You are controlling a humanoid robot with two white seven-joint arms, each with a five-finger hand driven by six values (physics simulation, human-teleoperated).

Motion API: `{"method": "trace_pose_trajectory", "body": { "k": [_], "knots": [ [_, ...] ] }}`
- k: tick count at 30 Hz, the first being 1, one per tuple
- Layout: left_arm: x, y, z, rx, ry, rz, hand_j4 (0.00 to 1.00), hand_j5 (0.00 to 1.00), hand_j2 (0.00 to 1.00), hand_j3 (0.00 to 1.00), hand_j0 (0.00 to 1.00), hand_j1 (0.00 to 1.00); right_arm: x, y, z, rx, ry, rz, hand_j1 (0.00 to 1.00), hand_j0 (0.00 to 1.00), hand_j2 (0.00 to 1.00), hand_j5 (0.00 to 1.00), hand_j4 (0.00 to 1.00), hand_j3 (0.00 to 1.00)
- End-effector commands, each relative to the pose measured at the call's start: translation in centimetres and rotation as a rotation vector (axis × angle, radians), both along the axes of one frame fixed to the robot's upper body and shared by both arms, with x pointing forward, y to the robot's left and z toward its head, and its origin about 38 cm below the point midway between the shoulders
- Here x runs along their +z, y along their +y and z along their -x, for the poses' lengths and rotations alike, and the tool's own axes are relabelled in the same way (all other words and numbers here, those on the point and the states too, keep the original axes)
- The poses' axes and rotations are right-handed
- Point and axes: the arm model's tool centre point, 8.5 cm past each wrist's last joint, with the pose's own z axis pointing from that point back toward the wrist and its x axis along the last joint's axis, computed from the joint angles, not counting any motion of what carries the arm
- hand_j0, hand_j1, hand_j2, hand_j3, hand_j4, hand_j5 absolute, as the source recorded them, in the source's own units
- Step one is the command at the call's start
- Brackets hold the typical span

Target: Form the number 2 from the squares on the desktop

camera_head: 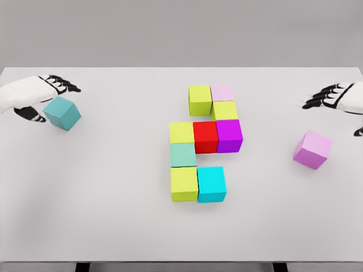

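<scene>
The left hand [35, 96] is open near a teal cube [62, 113] at the table's [102, 226] far left; the right hand [334, 97] hovers spread above a pink cube [312, 149]. Both cubes look light and rigid, best gripped on opposite flat faces. The half-built 2 [204, 143] sits centre.

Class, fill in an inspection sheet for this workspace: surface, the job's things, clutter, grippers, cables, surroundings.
Surface: flat white table, evenly lit.
Job's things: nine coloured cubes joined at the centre, among them a red cube and a cyan cube. A loose teal cube sits at far left, tilted; a loose pink cube lies at right.
Clutter: nothing seen.
Grippers: white left hand open near the teal cube; white right hand open, holding nothing, apart from the pink cube.
Cables: nothing seen.
Surroundings: plain grey backdrop; dark table legs at the bottom edge.
</scene>
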Motion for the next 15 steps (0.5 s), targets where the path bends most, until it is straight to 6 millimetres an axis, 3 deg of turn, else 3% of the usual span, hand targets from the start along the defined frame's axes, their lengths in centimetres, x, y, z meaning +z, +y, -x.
{"method": "trace_pose_trajectory", "body": {
  "k": [1,4,10,15],
  "knots": [
    [-0.4,0.1,0.1,0.002,0.013,-0.003,1.0,1.0,1.0,1.0,1.0,1.0,-2.5,-1.2,1.0,-0.032,0.09,0.013,1.0,1.0,1.0,1.0,1.0,1.0],
    [-0.1,0.0,-0.1,-0.004,0.009,-0.012,1.0,1.0,1.0,1.0,1.0,1.0,-4.2,0.2,0.6,0.013,0.108,0.046,1.0,1.0,1.0,1.0,1.0,1.0],
    [0.8,-0.2,-0.5,-0.022,0.005,-0.058,1.0,1.0,1.0,1.0,1.0,1.0,-4.1,1.1,-0.1,0.047,0.102,0.086,1.0,1.0,1.0,1.0,1.0,1.0],
    [0.6,0.1,-0.3,-0.029,0.02,-0.092,1.0,1.0,1.0,1.0,1.0,1.0,-5.6,1.9,-0.6,0.073,0.119,0.12,0.99,0.99,0.99,0.99,0.99,0.99]
  ]
}}
